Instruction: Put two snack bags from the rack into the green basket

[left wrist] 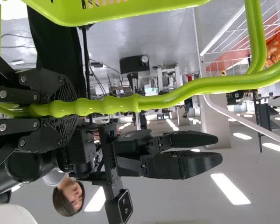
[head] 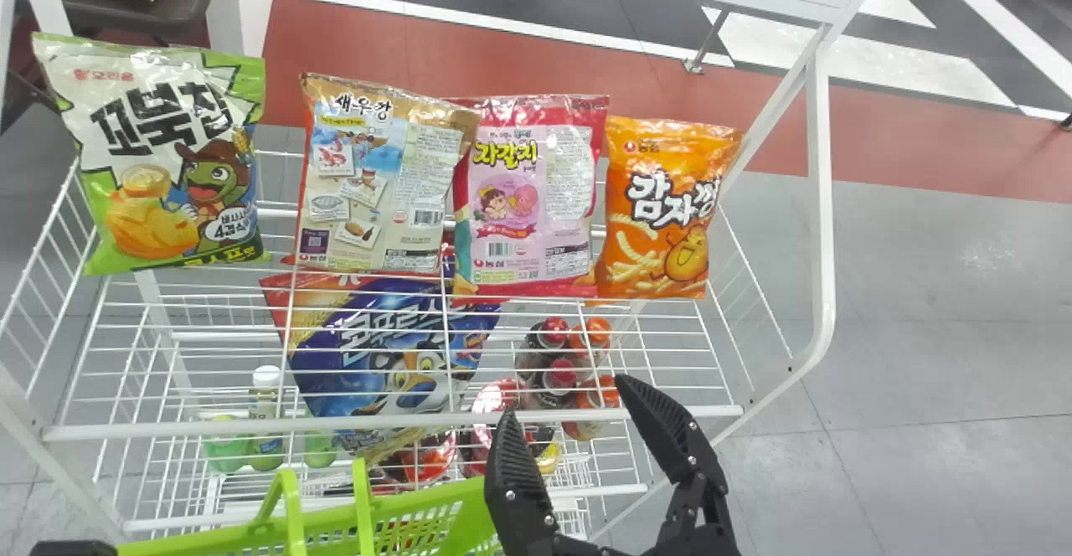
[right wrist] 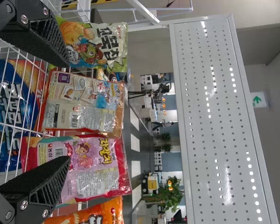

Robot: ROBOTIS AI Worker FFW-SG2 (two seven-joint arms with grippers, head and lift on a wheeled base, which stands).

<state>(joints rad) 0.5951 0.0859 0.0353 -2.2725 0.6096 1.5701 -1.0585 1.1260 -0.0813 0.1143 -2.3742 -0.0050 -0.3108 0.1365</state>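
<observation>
Basket handle, smooth glossy plastic with a ribbed grip, is pinched by the left gripper, a clamp the left wrist view shows up close. The head view shows the slatted green basket before the white wire rack, and squat bottles on a lower level. Four crinkled, pillow-shaped bags line the rack: green-and-white, tan, pink and orange. The right gripper has its jaws spread; its wrist view adds a broad perforated panel.
</observation>
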